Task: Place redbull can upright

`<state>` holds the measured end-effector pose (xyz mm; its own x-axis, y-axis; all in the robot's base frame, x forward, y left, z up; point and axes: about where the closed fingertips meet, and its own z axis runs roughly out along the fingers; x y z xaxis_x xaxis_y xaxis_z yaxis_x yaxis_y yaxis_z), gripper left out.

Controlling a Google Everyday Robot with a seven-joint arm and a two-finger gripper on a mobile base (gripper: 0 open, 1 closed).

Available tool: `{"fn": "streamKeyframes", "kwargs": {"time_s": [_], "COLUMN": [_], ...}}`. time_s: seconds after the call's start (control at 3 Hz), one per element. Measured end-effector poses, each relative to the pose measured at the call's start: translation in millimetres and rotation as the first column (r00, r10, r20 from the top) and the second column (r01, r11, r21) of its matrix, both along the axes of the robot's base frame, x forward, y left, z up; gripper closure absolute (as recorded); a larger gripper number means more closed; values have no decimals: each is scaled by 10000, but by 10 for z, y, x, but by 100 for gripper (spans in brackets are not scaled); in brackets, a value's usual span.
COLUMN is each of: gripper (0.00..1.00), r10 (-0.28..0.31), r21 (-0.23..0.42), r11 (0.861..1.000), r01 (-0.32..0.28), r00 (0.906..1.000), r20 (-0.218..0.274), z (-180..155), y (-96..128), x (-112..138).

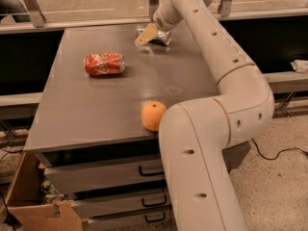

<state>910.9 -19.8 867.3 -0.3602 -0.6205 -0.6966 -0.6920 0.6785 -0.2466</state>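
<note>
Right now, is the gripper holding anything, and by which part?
Cannot be told: the gripper is right at the redbull can, covering part of it.

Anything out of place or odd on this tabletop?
Two cans lie on their sides: the red cola can mid-left, and the redbull can at the far edge, by the end effector. The orange sits close to the front edge.
</note>
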Motion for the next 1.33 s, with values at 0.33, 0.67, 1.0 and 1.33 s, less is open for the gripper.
{"fn": "streamKeyframes", "kwargs": {"time_s": [0.33, 0.67, 1.0, 1.33], "gripper": [0, 18, 42, 64], "r10": [296, 430, 475, 476], "r21": [-345, -540, -607, -605], "r11": [9989, 9974, 9967, 9967], "r01": [-311, -469, -534, -535], "r00": [9987, 9965, 9944, 9943], "r20": [-410, -716, -944, -950], "z": [-118, -198, -249, -232], "y": [112, 169, 193, 192], "x": [-53, -96, -129, -131]}}
